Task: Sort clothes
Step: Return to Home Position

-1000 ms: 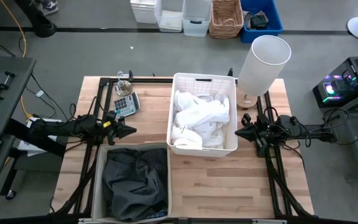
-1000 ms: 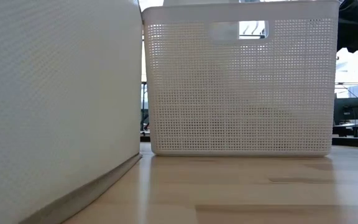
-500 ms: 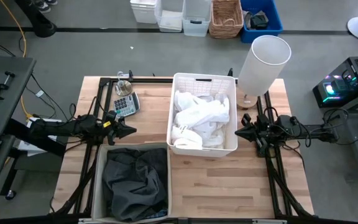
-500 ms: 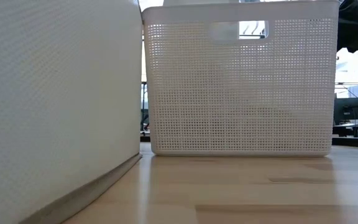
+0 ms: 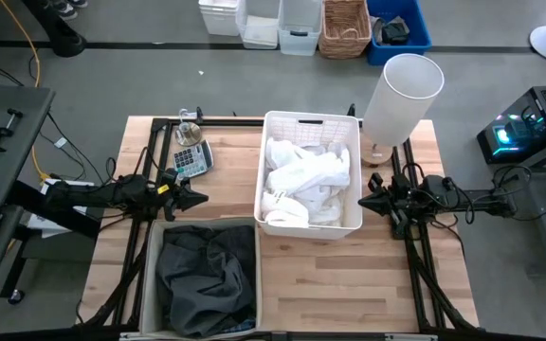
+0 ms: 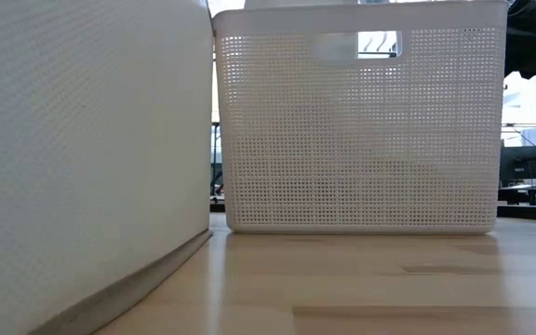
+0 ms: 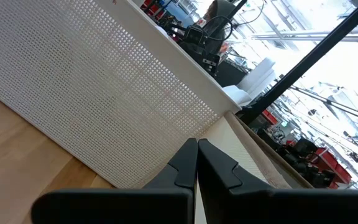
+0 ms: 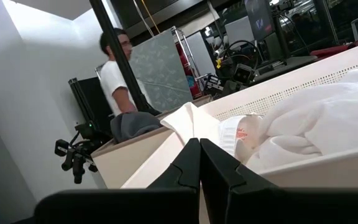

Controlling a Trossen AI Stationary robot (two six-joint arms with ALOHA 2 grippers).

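Looking fine: white clothes (image 5: 303, 185) in slotted basket (image 5: 311, 119), dark clothes (image 5: 205, 273) in fabric bin (image 5: 149, 267). Left gripper (image 5: 200, 198) and right gripper (image 5: 364, 204), clenched empty, flank the basket; sloppy swing could bump it.

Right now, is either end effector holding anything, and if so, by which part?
Nothing is held. The left end effector and the right end effector are both shut and empty, one on each side of the white basket.

we see no change vs. a sec ago: left gripper (image 5: 197, 198), right gripper (image 5: 366, 205) & clothes (image 5: 301, 180) haven't shifted in high or low view; wrist views give nothing earlier to compare.
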